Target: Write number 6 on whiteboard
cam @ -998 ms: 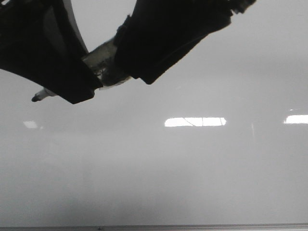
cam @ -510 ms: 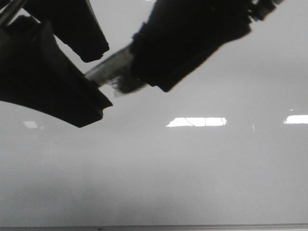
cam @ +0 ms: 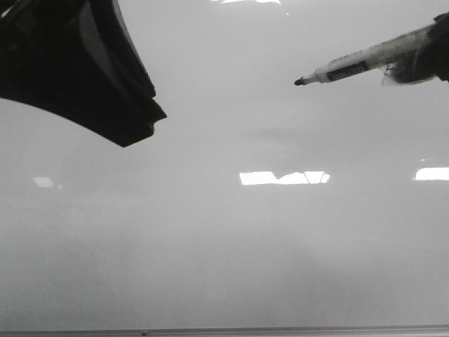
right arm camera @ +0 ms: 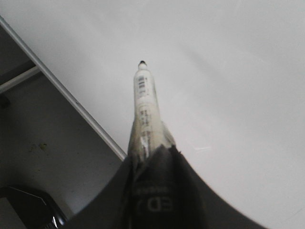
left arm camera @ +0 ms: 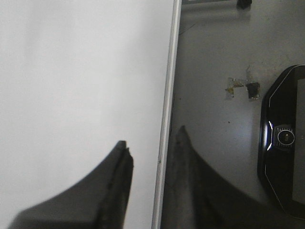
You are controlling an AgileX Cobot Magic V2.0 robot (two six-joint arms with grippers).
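R tool (right arm camera: pixel 151 162) clenched on marker (cam: pixel 354 67), tip above blank whiteboard (cam: pixel 231 246); L tool (left arm camera: pixel 152 148) released. Next: lower tip to board, start 6.

whiteboard (cam: pixel 224 246) bare across its middle, left end effector (cam: pixel 105 91) and marker (cam: pixel 344 69) overhanging far corners

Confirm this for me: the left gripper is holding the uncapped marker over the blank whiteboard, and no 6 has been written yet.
One thing is wrong: the right gripper, not the left, holds the marker. The right wrist view shows it clamped on the marker's barrel, tip bare; the left wrist view shows the left gripper with nothing between its fingers. The rest stands: the whiteboard carries no 6 in any view.
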